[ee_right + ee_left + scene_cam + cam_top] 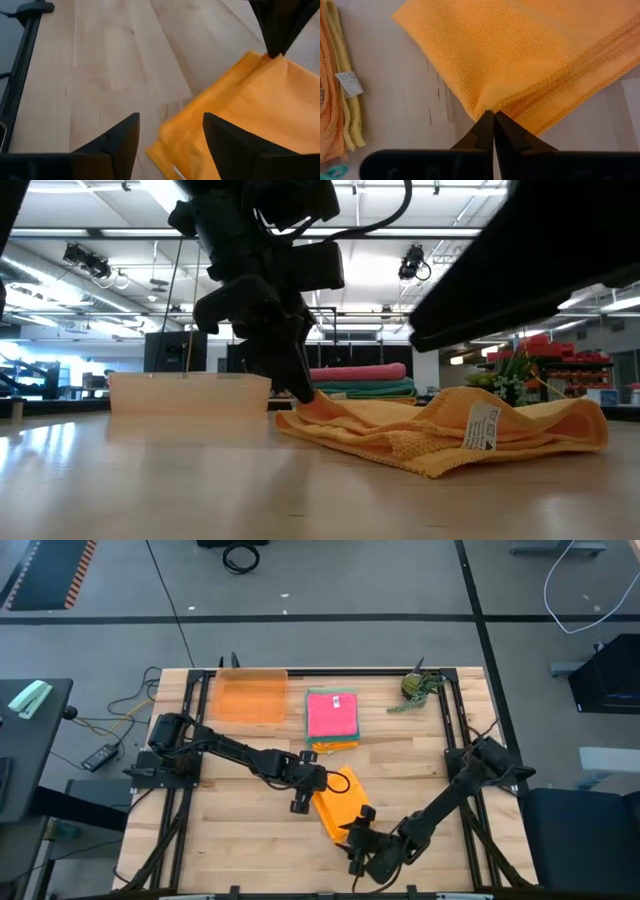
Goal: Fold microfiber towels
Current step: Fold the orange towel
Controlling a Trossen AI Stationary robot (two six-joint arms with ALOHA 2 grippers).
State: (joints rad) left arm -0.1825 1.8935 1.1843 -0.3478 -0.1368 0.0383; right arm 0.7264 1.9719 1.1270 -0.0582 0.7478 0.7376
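- The left end effector [318, 783] sits over the middle of the table, fingers pinched fully together on the edge of the orange towel [340, 802]; in the left wrist view the two dark fingertips [493, 122] meet at a point right where the folded hem of the cloth [530, 55] puckers.
- In the low view this end effector [300, 392] comes down from above and touches the towel's far left corner at table level.
- The right end effector [358, 837] is at the front of the table, at the towel's other end, fingers spread wide with nothing held between them; the right wrist view shows its two fingers [122, 142] apart over the end of the orange cloth [240, 115].
- The orange towel lies loosely folded and rumpled, running diagonally between the two end effectors; its white tag [482, 426] faces the low camera on the front fold [440, 435].
- Behind it, toward the table's back edge, a stack of folded towels [332, 720] rests flat, pink on top with teal and orange edges showing beneath; in the low view the pink and teal layers [362, 380] show in the stack.
- Just left of the stack sits a translucent orange tray [249, 696].
- A small green plant [417, 688] stands near the back right corner.
- The table [240, 840] is pale wood planks.
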